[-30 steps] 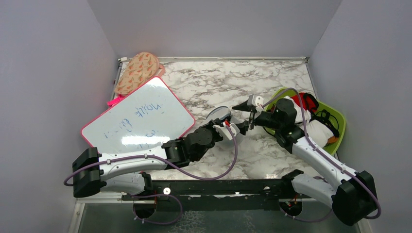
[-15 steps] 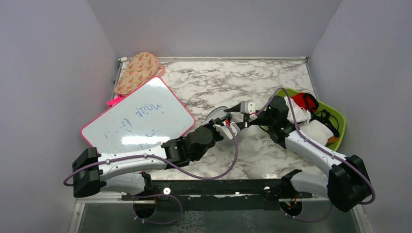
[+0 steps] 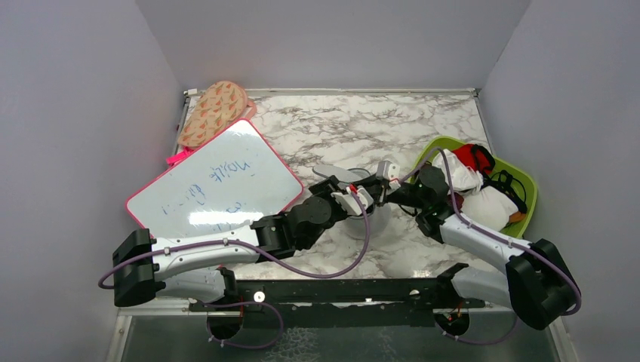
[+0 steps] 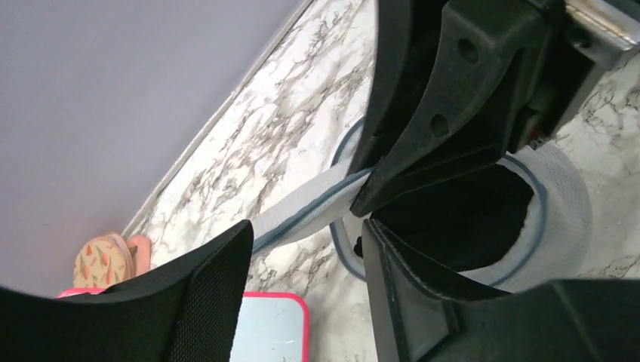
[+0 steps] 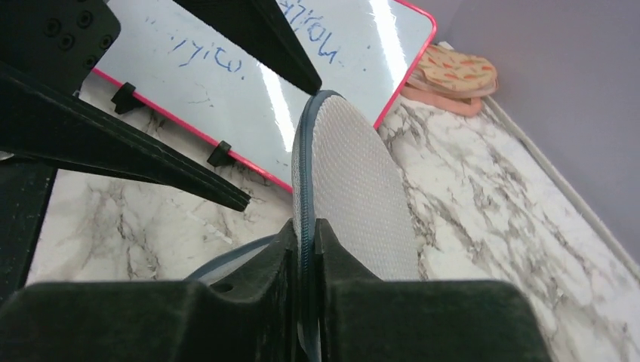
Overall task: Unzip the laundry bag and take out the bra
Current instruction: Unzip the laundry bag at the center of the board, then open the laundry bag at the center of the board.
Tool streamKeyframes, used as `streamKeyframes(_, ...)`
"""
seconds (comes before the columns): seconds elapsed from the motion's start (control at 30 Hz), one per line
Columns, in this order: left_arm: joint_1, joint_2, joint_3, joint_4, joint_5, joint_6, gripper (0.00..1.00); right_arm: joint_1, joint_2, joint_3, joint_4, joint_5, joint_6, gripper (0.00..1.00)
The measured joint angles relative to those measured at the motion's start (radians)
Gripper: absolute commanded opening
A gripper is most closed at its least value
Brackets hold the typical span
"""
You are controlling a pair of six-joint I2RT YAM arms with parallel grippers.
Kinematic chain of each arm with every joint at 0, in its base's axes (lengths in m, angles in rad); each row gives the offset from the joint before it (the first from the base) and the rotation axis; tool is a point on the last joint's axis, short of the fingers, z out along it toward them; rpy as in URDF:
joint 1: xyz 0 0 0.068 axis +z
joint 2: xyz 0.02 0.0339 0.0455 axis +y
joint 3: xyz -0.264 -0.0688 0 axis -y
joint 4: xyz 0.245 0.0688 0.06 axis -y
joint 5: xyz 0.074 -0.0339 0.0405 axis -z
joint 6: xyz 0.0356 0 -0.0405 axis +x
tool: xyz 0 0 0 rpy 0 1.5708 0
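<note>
The right hand (image 5: 306,249) clamps the laundry bag's (image 4: 562,215) mesh lid (image 5: 355,188) open. The left hand (image 4: 306,249), parted, hovers over the black bra (image 4: 464,215). If the mesh slips, the lid may flop shut.

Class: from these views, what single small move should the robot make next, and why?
Probably close the open left gripper on the lid flap to take it over: the right gripper pinches the lid flap up, and the black fabric lies exposed inside.

Pink-framed whiteboard (image 3: 215,185) beside patterned slipper (image 3: 213,111); lime-green tray (image 3: 531,190) holding red cloth (image 3: 474,156), white cloth (image 3: 487,202).
</note>
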Motion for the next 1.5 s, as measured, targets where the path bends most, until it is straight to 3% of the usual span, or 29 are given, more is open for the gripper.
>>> streamKeyframes(0.17, 0.002, -0.005, 0.000, 0.010, -0.007, -0.016, 0.66, 0.000, -0.023, -0.076, 0.144, 0.101, 0.161, 0.01)
streamKeyframes(0.3, 0.020, -0.022, 0.000, 0.016, -0.006, -0.046, 0.94, 0.000, -0.026, -0.084, 0.232, 0.157, 0.273, 0.01)
streamKeyframes(0.6, 0.236, -0.056, 0.001, 0.017, 0.116, -0.220, 0.93, 0.000, -0.066, -0.148, 0.359, 0.330, 0.529, 0.01)
streamKeyframes(0.87, 0.294, -0.029, 0.024, 0.006, 0.232, -0.309, 0.96, 0.000, -0.067, -0.151, 0.405, 0.359, 0.614, 0.01)
streamKeyframes(1.17, 0.523, -0.092, -0.008, 0.105, 0.666, -0.424, 0.98, 0.000, -0.121, -0.151, 0.370, 0.313, 0.593, 0.01)
streamKeyframes(1.37, 0.759, -0.045, 0.002, 0.234, 1.115, -0.542, 0.94, 0.000, -0.148, -0.151, 0.340, 0.258, 0.564, 0.01)
streamKeyframes(1.5, 0.803, 0.060, 0.039, 0.271, 1.397, -0.595, 0.94, 0.000, -0.148, -0.150, 0.320, 0.214, 0.549, 0.01)
